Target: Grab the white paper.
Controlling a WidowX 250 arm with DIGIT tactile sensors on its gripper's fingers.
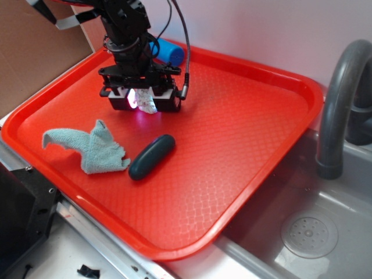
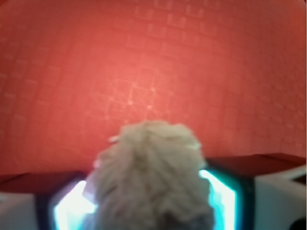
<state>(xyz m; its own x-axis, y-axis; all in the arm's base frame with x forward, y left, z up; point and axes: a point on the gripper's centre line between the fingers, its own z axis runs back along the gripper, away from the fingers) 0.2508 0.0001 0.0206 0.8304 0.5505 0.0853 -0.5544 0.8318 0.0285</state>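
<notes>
While the gripper [image 1: 141, 100] hangs over the back left part of the red tray [image 1: 244, 116], its fingers [image 2: 225, 196] are closed against both sides of the white paper [image 1: 146, 103], pinching the crumpled wad between them. The wrist view shows this close up: the paper [image 2: 152, 177] fills the gap between the lit fingers, with blurred red tray floor beyond. Only the exterior view shows the surroundings: a light-teal cloth [image 1: 93, 146] and a dark oval object [image 1: 151, 156] lie nearer the tray's front left, well apart from the gripper, and a blue cylinder [image 1: 168, 51] sits by the back rim. The tray's right half is open; a sink [image 1: 314, 232] and grey faucet [image 1: 340, 99] lie beyond its right edge.
</notes>
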